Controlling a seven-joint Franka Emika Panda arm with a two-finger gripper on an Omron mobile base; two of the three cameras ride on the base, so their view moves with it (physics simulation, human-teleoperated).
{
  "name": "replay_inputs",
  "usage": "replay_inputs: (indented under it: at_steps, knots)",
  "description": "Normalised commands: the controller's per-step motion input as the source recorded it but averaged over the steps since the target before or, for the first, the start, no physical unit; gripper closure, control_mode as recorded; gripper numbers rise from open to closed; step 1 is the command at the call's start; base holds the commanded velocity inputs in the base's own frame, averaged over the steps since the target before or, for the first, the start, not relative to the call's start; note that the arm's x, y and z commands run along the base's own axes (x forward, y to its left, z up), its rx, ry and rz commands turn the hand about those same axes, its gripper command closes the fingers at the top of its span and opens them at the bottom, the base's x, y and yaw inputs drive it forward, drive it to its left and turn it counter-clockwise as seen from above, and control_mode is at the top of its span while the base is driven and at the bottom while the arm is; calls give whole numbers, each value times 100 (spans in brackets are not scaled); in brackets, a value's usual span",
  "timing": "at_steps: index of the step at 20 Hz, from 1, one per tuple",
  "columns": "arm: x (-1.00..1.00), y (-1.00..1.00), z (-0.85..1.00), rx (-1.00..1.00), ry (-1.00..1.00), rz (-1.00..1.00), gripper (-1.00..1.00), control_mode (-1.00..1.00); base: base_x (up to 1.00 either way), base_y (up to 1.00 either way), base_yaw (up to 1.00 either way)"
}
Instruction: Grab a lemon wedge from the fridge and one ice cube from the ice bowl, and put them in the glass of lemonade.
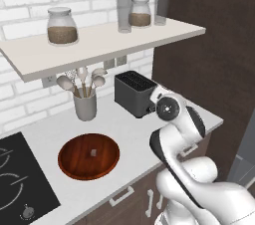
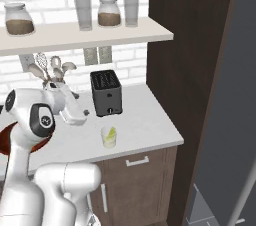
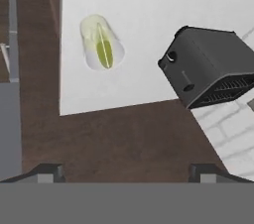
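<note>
In the wide wooden ice bowl (image 1: 88,157), set on the white counter (image 1: 124,124) between the black cooktop (image 1: 20,179) and the dark toaster (image 1: 134,93), a single pale ice cube (image 1: 92,153) is seen lying near the middle, apart from the rim. The cube is judged to be light, hard and slippery, and so small that it would best be taken squarely across two opposite flat faces, from straight above, with the fingers lowered nearly to the bowl floor; a skewed pinch would likely squirt it aside. The glass of lemonade (image 2: 109,137) stands near the front edge of the counter, in front of the toaster and clear of it, and a yellow-green lemon wedge (image 3: 104,52) is seen inside it, so that half of the task is judged done. The glass is thought fragile and easily tipped, so it should be approached from above and not brushed from the side. The gripper (image 3: 127,171) is held wide apart and empty, with nothing between its dark fingertips, looking down on the glass and the toaster. Open room is found above the bowl, whose low wall is little obstacle, but the utensil cup (image 1: 85,103) stands just behind it and the shelf (image 1: 99,40) overhangs the back of the counter, so height is limited there. Past the toaster the counter ends at a tall dark wall.
</note>
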Motion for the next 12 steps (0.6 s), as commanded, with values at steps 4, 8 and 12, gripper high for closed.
replay_inputs:
  at_steps: [4, 8, 12]
  knots:
    - [-77, 77, -11, 0, -13, 0, -100, -100, 0, 0, 0]
    - [-79, 81, -48, -4, -7, 0, -100, -100, 0, 0, 0]
    - [-40, 78, -34, -3, -1, 0, -100, -100, 0, 0, 0]
